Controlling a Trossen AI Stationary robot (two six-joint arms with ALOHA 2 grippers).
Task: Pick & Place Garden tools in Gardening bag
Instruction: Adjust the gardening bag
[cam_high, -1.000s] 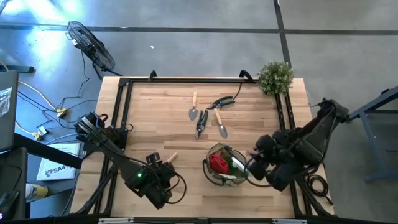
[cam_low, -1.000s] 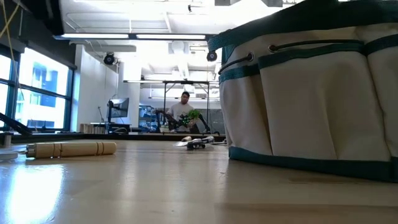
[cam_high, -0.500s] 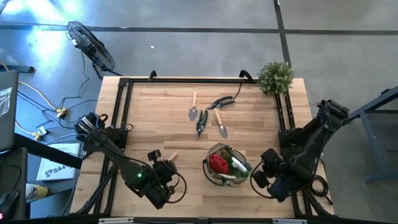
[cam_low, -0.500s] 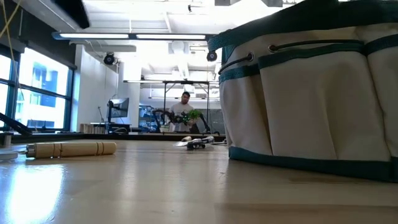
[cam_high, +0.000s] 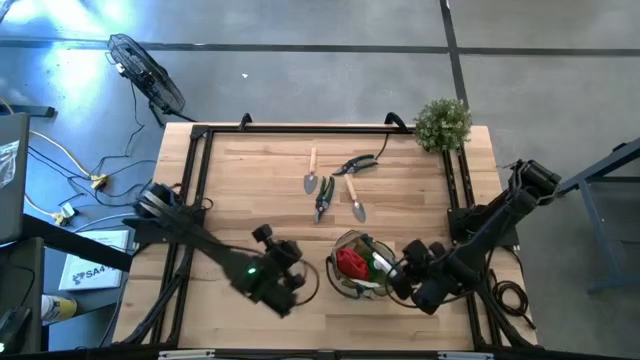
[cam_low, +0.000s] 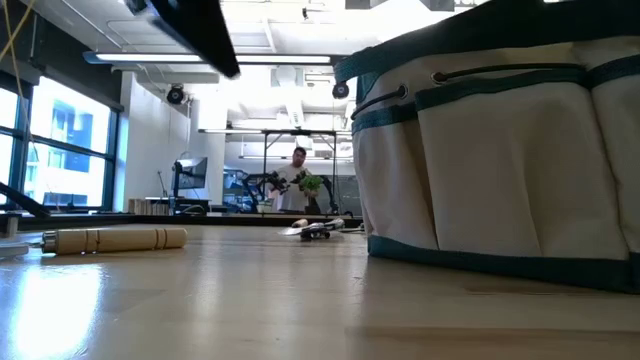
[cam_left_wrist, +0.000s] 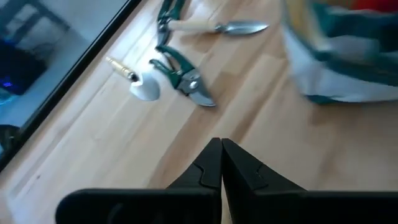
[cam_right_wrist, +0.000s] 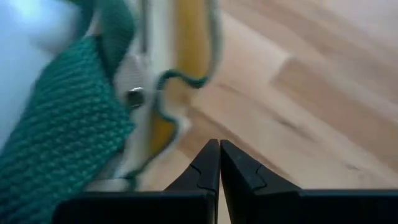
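high view is showing the wooden table (cam_high: 250, 200) from straight above, and the gardening bag (cam_high: 345, 285) is sitting near its front edge, a little right of the middle. a crumpled red cloth-like piece (cam_high: 351, 262) and a green-and-white spray bottle (cam_high: 381, 266) are lying inside the bag. the left gripper (cam_high: 297, 290) is hovering over the bare wood just beside the bag's left side, and in the left wrist view its fingers (cam_left_wrist: 211, 163) are pressing together with nothing between them. the right gripper (cam_high: 399, 276) is sitting right at the bag's right rim; in the right wrist view its fingers (cam_right_wrist: 210, 163) are meeting tip to tip, holding nothing, with the bag's green webbing handle (cam_right_wrist: 68, 130) close in front of them.

four tools are lying out on the table beyond the bag, well apart from both grippers: a small trowel (cam_high: 311, 175) with a pale wooden handle, dark-handled pruners (cam_high: 322, 198) just beside it, a second trowel (cam_high: 355, 201) to their right, and another pair of pruners (cam_high: 356, 163) farther back. a bushy green plant (cam_high: 442, 124) is standing at the far right corner.

low view is looking across the tabletop: the bag's tan side (cam_low: 500, 170) with green trim is filling the right half, a pale wooden handle (cam_low: 115, 240) is lying on the left, and a person (cam_low: 297, 180) is sitting far back in the room.
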